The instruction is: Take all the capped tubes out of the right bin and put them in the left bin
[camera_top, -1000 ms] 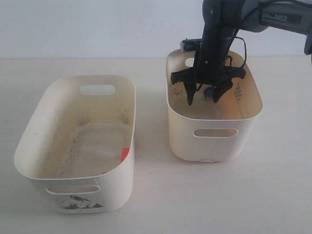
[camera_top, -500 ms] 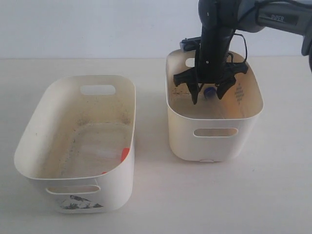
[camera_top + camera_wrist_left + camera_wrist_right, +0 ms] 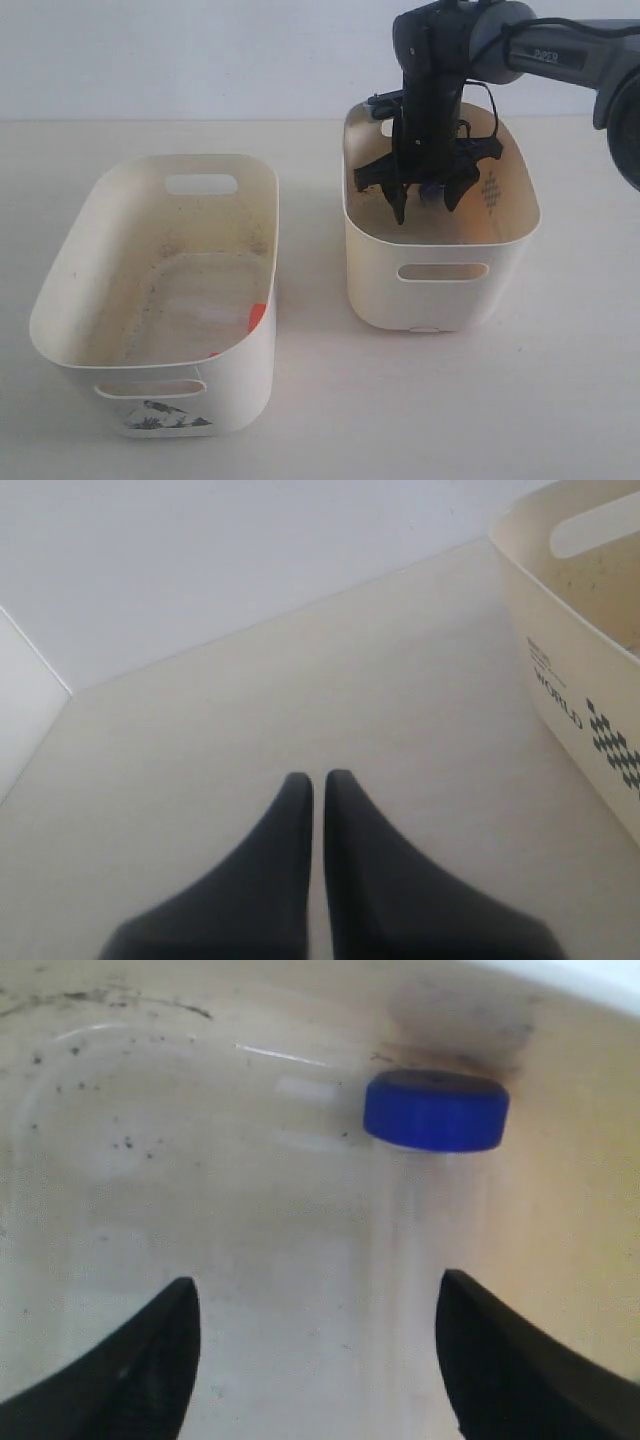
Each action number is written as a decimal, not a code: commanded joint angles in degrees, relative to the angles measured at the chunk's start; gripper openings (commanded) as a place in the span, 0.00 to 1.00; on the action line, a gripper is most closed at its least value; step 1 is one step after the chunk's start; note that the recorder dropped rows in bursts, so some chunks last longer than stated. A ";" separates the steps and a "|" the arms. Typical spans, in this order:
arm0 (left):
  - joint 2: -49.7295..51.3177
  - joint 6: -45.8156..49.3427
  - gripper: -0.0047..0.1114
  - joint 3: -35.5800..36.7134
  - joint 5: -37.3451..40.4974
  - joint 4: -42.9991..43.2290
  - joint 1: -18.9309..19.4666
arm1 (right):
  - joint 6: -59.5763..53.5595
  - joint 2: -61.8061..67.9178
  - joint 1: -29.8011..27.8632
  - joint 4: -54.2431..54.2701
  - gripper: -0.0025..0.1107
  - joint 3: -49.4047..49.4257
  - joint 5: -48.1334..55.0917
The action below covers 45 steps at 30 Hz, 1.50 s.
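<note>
Across the pale tabletop (image 3: 320, 420) you have 2 cream tubs standing well apart. Nearest the camera on the left sits the left bin (image 3: 235, 385), bird print on its front below the handle slot. Down on its floor, against the near right wall, 2 orange-red caps show; their tubes are too faint to make out.

Over on the right, the right bin (image 3: 370, 270) has your right arm reaching down into it from above. Your right hand (image 3: 424, 208) hangs inside the tub, below the rim, fingers spread wide and gripping nothing.

From the right wrist view, that hand (image 3: 318, 1295) faces the bin floor, and 1 blue-capped tube (image 3: 436, 1110) lies there, cap close to the wall. Its clear body runs back toward the gap between your fingers, nearer one finger than the other, and neither finger touches it.

Your left hand (image 3: 318, 778) shows only in its own wrist view: fingers pressed nearly together, a thin slit between them, empty, over bare tabletop.
</note>
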 commanded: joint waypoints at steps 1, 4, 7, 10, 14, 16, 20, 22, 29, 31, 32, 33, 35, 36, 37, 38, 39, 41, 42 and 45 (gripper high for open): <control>0.03 -0.54 0.08 -0.21 -0.30 -0.16 -0.30 | 0.69 0.92 -1.94 -5.62 0.58 0.79 1.00; 0.03 -0.54 0.08 -0.21 -0.30 -0.16 -0.30 | 0.69 0.92 -1.94 -6.69 0.58 0.79 1.00; 0.03 -0.54 0.08 -0.21 -0.30 -0.16 -0.30 | 0.69 0.79 -1.94 -6.68 0.58 0.79 1.00; 0.03 -0.54 0.08 -0.21 -0.30 -0.16 -0.30 | -0.67 -0.07 -1.94 -6.58 0.58 0.79 1.00; 0.03 -0.54 0.08 -0.21 -0.30 -0.16 -0.30 | -1.10 -1.33 -1.94 -2.34 0.58 0.79 1.00; 0.03 -0.54 0.08 -0.21 -0.30 -0.16 -0.30 | -1.35 -2.26 -1.71 -1.21 0.58 0.79 1.00; 0.03 -0.54 0.08 -0.21 -0.30 -0.16 -0.30 | -1.53 -5.12 -1.57 -2.29 0.58 5.74 1.00; 0.03 -0.54 0.08 -0.21 -0.30 -0.16 -0.30 | -1.43 -5.80 -1.57 -6.55 0.58 10.04 1.00; 0.03 -0.54 0.08 -0.21 -0.30 -0.16 -0.30 | 0.31 -4.01 -1.57 -14.93 0.58 12.22 1.00; 0.03 -0.54 0.08 -0.21 -0.30 -0.16 -0.30 | 1.85 -3.09 -1.57 -17.46 0.58 12.22 1.00; 0.03 -0.54 0.08 -0.21 -0.30 -0.16 -0.30 | 1.96 -2.79 -1.57 -17.46 0.58 12.22 1.00; 0.03 -0.54 0.08 -0.21 -0.30 -0.16 -0.30 | 2.04 -2.50 -1.57 -17.56 0.58 12.22 1.00; 0.03 -0.54 0.08 -0.21 -0.30 -0.16 -0.30 | 2.24 -1.89 -1.57 -17.53 0.58 12.22 1.00; 0.03 -0.54 0.08 -0.21 -0.30 -0.16 -0.30 | 2.65 -1.45 -1.57 -17.53 0.58 12.22 1.00; 0.03 -0.54 0.08 -0.21 -0.30 -0.16 -0.30 | 2.95 -1.18 -1.57 -17.53 0.58 12.22 1.00; 0.03 -0.54 0.08 -0.21 -0.30 -0.16 -0.30 | 3.25 -0.83 -1.57 -17.33 0.58 12.22 1.00; 0.03 -0.54 0.08 -0.21 -0.30 -0.16 -0.30 | 3.67 -0.54 -1.57 -17.07 0.56 12.22 1.00; 0.03 -0.54 0.08 -0.21 -0.30 -0.16 -0.30 | 3.67 -0.28 -1.57 -15.89 0.47 12.22 1.00; 0.03 -0.54 0.08 -0.21 -0.30 -0.16 -0.30 | 3.67 -0.28 -1.57 -15.15 0.37 12.22 1.00; 0.03 -0.54 0.08 -0.21 -0.30 -0.16 -0.30 | 3.24 -0.39 -1.57 -13.70 0.09 12.22 1.00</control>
